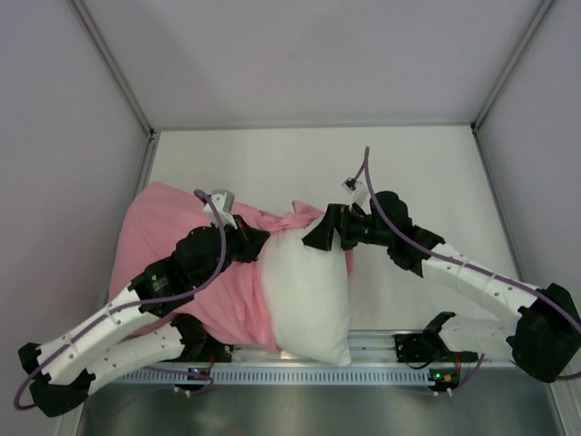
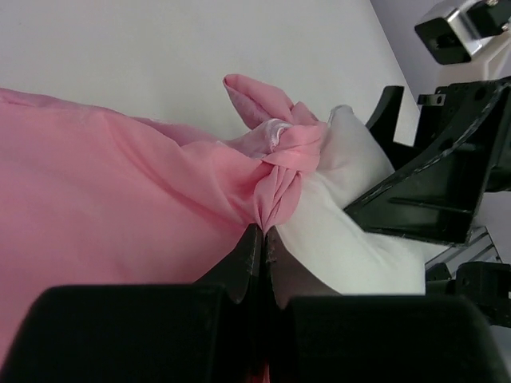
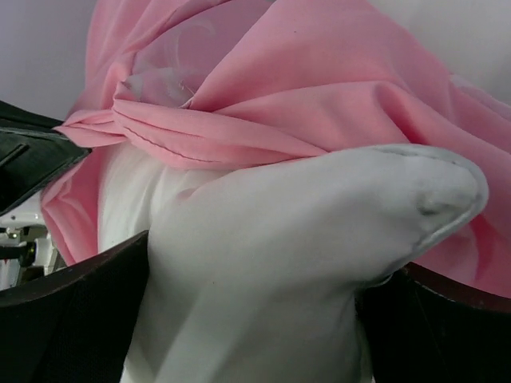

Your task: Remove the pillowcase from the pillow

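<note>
"Pillow (image 1: 309,291) first: where is it lying?"

"Near the front edge of the worktop (image 1: 272,163), between the two arms. Its right-hand part is bare and white, from the far corner down to the near one. The left part is still inside the pink pillowcase (image 1: 159,232), which spreads off to the left."

"So how far along is it?"

"Partway, I'd judge. A good share of the pillow is out, but the cover is not off. It's bunched into a twisted fold (image 2: 283,163) at the pillow's far edge, right where pink meets white."

"What has hold of what?"

"The left gripper (image 2: 262,238) is fully closed, pinching the pink cloth just below that twist. The right gripper (image 1: 323,231) has its jaws spread wide, with the pillow's far corner sitting between them. The pillow bulges against both fingers (image 3: 72,319), yet I see no pinch in it, so I'd call it open around the corner rather than gripping."

"What's left, then?"

"The right side needs to close on that corner, and the cover has to be drawn leftward off the covered part — until the two lie apart. How much pillow is hidden under the pink I can't tell."
</note>
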You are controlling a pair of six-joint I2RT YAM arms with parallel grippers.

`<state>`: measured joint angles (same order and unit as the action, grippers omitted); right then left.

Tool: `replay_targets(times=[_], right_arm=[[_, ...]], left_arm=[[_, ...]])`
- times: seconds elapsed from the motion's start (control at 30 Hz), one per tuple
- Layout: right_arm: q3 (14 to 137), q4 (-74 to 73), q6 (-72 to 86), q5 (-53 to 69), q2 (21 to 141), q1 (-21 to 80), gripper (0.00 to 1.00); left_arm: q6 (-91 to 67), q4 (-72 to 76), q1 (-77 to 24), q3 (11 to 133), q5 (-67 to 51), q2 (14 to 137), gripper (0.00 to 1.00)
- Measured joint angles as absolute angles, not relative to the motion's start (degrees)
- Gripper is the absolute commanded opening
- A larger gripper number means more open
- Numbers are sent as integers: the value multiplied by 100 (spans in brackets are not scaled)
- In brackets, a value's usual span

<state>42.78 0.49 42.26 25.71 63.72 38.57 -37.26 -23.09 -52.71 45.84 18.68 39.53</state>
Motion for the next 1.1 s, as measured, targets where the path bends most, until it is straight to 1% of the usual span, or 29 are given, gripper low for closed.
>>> replay_targets(times=[0.03,0.07,0.1,0.13,0.17,0.27,0.4,0.53,0.63,0.7,0.77,0.93,1.1], right_arm=[[4278,82,4217,2475,6484,3992,84],[4278,89,4213,2375,6591,4128,72],[4278,86,4209,2257,6687,4263,31],[4278,86,4213,2185,6751,4368,6],[4278,82,4202,2102,6807,4510,0],[4278,40,4200,1828,6783,4803,0],[4276,-226,4108,1302,6243,4982,0],[4278,-556,3990,996,5369,5024,0],[4348,-952,3844,635,4871,5026,0],[4453,-1382,3736,222,4595,5026,0],[4545,-1820,3603,-228,4305,5030,0],[4633,-2429,3323,-639,3664,5030,0],[4925,-2919,3199,-1000,3197,5050,0]], left_arm=[[-3734,-2311,-5271,4584,1865,3959,0],[-3736,-2311,-5269,4584,1870,3966,0],[-3739,-2314,-5266,4584,1879,3979,0],[-3741,-2314,-5266,4587,1896,4003,0],[-3747,-2320,-5266,4598,1925,4049,0],[-3793,-2497,-5266,4794,2152,4344,0],[-3815,-2945,-5266,5535,2849,5192,0],[-3787,-3710,-5157,6768,3507,6713,0],[-3736,-4106,-4880,7592,3435,7841,0],[-3750,-4202,-4659,7706,3347,8307,0],[-3833,-4145,-4421,7452,3094,8359,0],[-3771,-3765,-3577,6785,2047,7682,0],[-3734,-3607,-3454,6587,1505,7336,0]])
